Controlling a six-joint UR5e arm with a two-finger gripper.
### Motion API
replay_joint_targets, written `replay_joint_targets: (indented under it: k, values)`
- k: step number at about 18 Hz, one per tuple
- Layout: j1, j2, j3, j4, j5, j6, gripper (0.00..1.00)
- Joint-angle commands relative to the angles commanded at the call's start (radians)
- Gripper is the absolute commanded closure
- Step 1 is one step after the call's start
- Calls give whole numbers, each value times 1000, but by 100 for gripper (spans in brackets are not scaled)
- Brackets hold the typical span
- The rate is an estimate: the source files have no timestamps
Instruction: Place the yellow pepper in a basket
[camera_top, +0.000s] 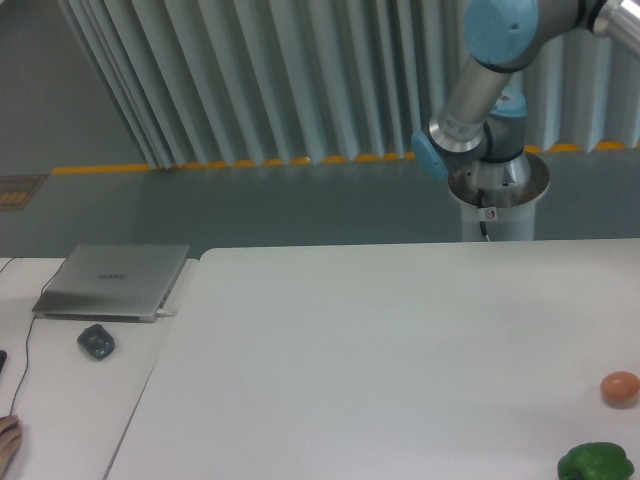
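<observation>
You've just opened the gripper and risen a little: no yellow pepper, basket or gripper in view, only the arm (480, 95)

This looks like a robotics lab: a grey-and-blue arm (480, 90) stands on a metal pedestal (497, 195) behind the white table (380, 340). Yellow floor tape (250, 163) runs along a ribbed grey wall (260, 70). On a side desk (70, 400), at its far edge, lie a closed laptop (113, 281) and a mouse (96, 341).

arm (480, 80) cut off top right, green pepper (596, 463) clipped below
</observation>
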Motion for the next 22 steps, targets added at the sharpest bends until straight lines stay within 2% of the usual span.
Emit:
replay_joint_targets:
  k: [3,6,9,10,14,16,18,22]
  values:
    - [-6,64,-78,-6,-19,8,0]
    - [-26,114,-127,-31,-16,41,0]
    - [-28,153,-146,-112,-13,177,0]
    - [-29,170,-150,-156,-13,211,0]
    - [-54,229,-170,-253,-9,268,0]
    - [-55,233,-170,-288,18,300,0]
    - [-57,232,-170,-299,79,342,0]
    - [-64,229,-178,-308,80,374,0]
